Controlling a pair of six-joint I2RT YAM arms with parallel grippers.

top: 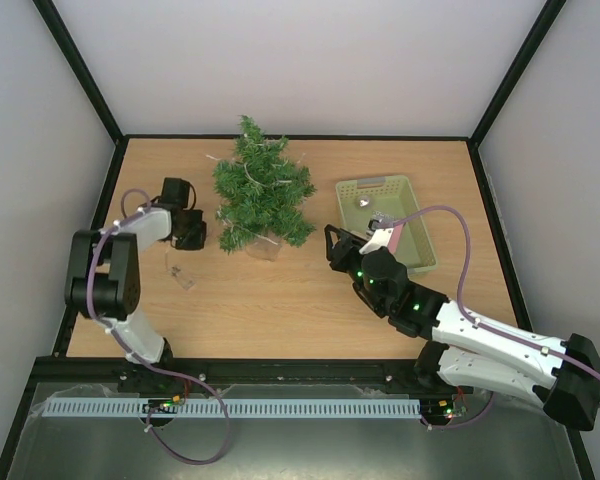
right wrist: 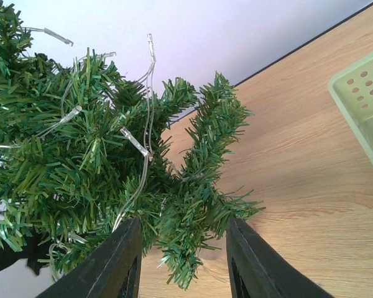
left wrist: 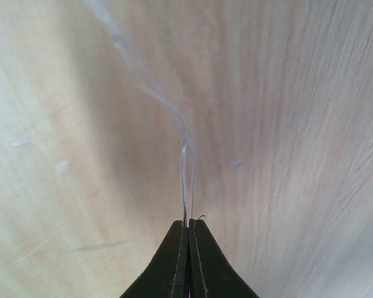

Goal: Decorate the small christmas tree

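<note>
The small christmas tree (top: 261,192) stands upright at the back middle of the table, with a clear light string (top: 252,176) draped over its branches. In the right wrist view the tree (right wrist: 81,155) fills the left side, and the light string (right wrist: 137,146) hangs among the needles. My right gripper (right wrist: 183,226) is open, with a low branch tip beyond its fingers; in the top view it (top: 333,250) sits just right of the tree. My left gripper (left wrist: 189,225) is shut on the thin clear wire (left wrist: 184,155) of the string, close above the table, left of the tree (top: 192,233).
A pale green basket (top: 416,240) stands right of the tree, with a small silver ornament (top: 362,201) inside; its corner shows in the right wrist view (right wrist: 360,102). A small clear plastic piece (top: 180,276) lies on the table near the left arm. Walls enclose the table.
</note>
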